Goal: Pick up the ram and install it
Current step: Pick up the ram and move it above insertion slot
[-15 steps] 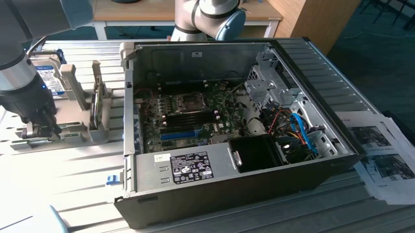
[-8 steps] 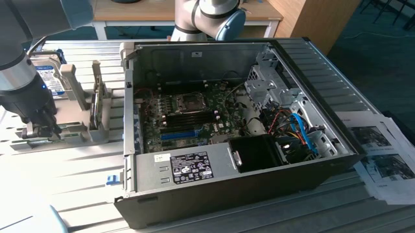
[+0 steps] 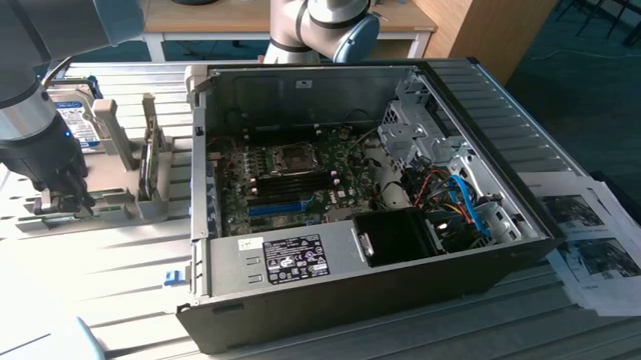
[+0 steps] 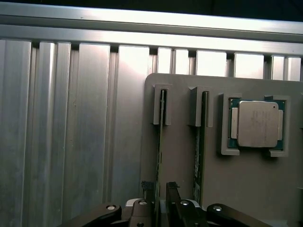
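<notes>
Between the spread-open fingers (image 4: 173, 190) sits the ram (image 4: 161, 142), on edge in its grey holder (image 4: 182, 151) and not gripped yet, so I'd say lifting it and fitting it into the PC case (image 3: 501, 127) is all left to do.

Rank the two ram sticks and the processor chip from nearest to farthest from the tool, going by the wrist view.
1. The ram stick, standing on edge between the fingers of the open tool.
2. The second ram stick, in the neighbouring slot of the grey holder.
3. The processor chip, lying flat in its square pocket beyond the second stick.
</notes>
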{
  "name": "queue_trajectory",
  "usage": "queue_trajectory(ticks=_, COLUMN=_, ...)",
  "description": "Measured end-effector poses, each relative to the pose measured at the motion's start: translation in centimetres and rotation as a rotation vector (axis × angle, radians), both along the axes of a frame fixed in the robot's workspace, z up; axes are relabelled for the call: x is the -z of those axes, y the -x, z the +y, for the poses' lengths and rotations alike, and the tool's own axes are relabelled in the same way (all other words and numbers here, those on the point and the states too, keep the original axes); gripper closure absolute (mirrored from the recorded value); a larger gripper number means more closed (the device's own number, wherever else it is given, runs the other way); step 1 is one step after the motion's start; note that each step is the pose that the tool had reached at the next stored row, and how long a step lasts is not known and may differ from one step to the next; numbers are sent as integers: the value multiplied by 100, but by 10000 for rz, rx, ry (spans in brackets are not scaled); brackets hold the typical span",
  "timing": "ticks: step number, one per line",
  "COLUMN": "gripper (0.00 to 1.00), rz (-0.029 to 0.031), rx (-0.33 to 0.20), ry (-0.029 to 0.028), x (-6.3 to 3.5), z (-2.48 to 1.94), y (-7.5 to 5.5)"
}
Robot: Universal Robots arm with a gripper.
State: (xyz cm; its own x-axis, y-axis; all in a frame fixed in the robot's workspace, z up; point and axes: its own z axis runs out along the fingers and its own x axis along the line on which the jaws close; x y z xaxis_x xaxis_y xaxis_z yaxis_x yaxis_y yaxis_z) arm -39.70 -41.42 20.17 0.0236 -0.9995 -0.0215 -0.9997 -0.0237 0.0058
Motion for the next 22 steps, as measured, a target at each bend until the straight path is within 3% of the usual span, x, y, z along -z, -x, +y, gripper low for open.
queue_trajectory(ticks=22, gripper=77, rz=0, rx=0, ry=0, x=0, z=11, y=0)
